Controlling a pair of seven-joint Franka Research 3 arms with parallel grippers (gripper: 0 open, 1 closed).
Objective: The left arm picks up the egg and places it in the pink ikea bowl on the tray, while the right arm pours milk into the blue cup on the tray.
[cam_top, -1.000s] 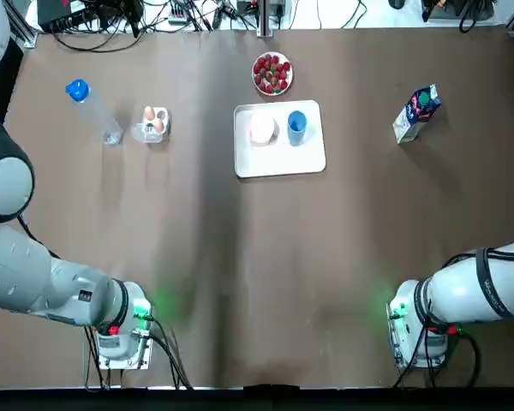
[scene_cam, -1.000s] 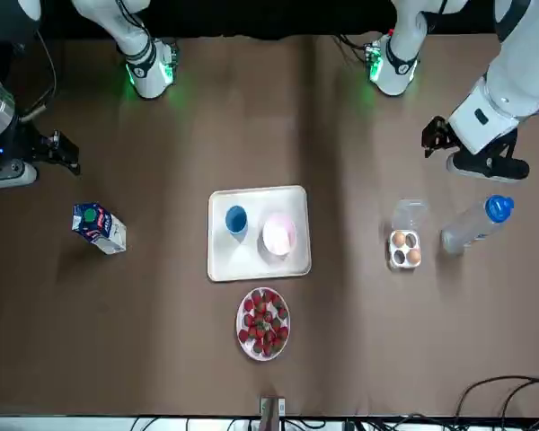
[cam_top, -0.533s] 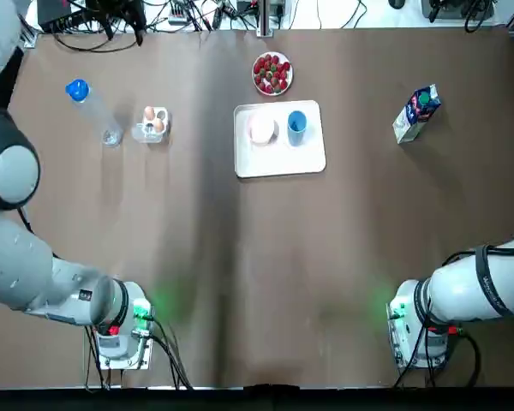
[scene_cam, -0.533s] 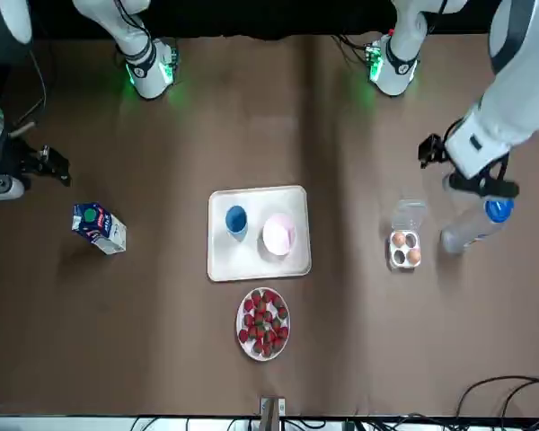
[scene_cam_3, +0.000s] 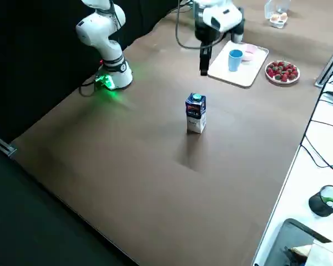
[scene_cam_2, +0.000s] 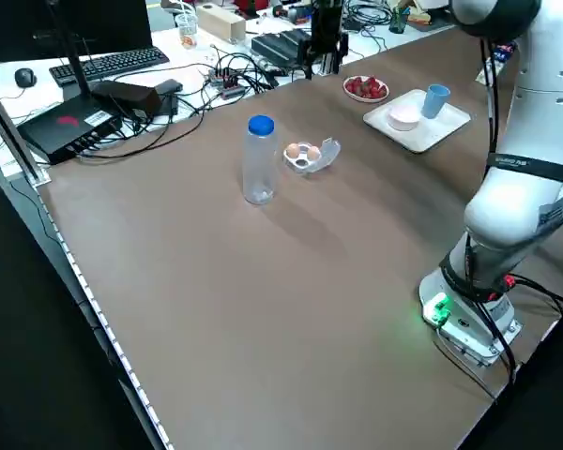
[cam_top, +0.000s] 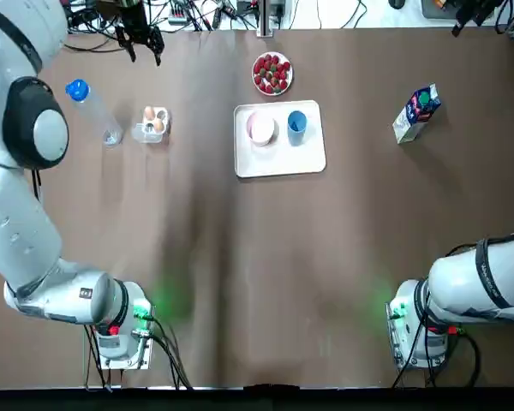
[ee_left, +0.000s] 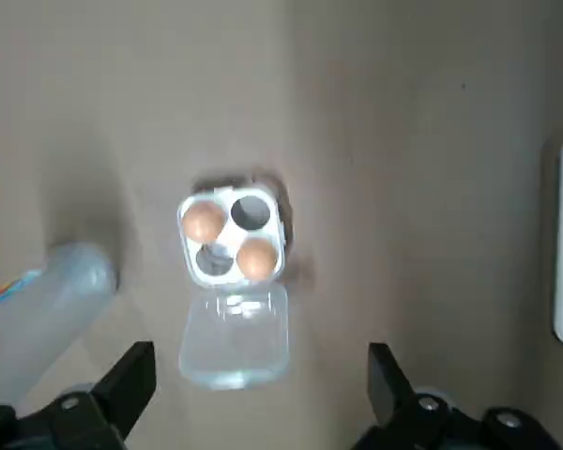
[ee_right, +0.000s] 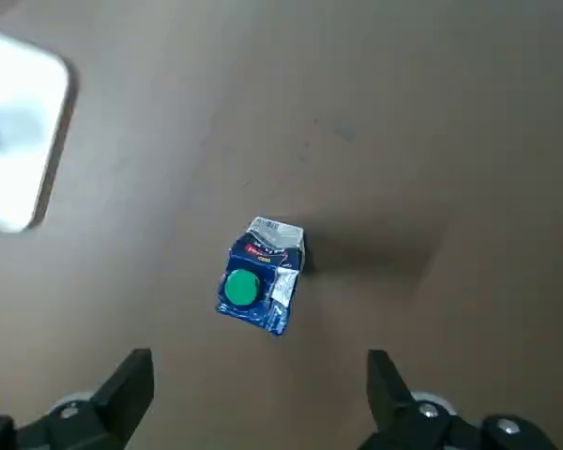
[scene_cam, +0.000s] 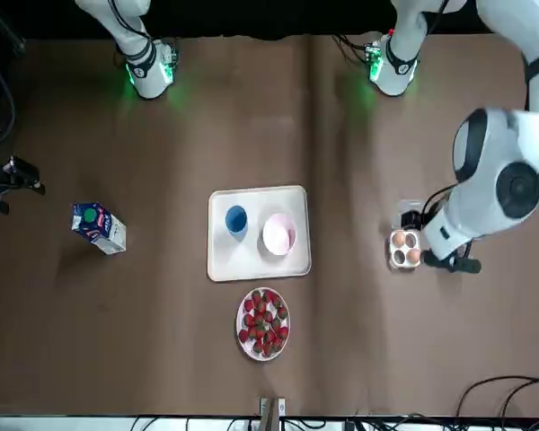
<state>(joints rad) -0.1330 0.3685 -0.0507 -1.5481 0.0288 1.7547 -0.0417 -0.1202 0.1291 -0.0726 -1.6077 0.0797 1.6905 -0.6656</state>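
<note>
A clear egg carton (ee_left: pixel 233 239) lies open on the table and holds two brown eggs (ee_left: pixel 256 258). My left gripper (ee_left: pixel 258 380) hangs open high above it, with nothing between its fingers. The white tray (cam_top: pixel 279 158) carries the pink bowl (cam_top: pixel 260 128) and the blue cup (cam_top: pixel 296 122). The milk carton (ee_right: pixel 262 277) stands upright to the right of the tray. High above the milk carton, my right gripper (ee_right: pixel 258 384) is open and holds nothing. Seen from overhead, the left gripper (cam_top: pixel 141 41) and the right gripper (cam_top: pixel 473 10) show near the far edge.
A plastic bottle with a blue cap (cam_top: pixel 92 110) stands just left of the egg carton (cam_top: pixel 152 122). A plate of strawberries (cam_top: pixel 272 74) sits behind the tray. Cables and equipment lie beyond the far edge. Both arm bases stand at the near edge.
Both arms have swung out from the sides. The left gripper has come over the egg carton and the right gripper over the milk carton. No object has moved.
</note>
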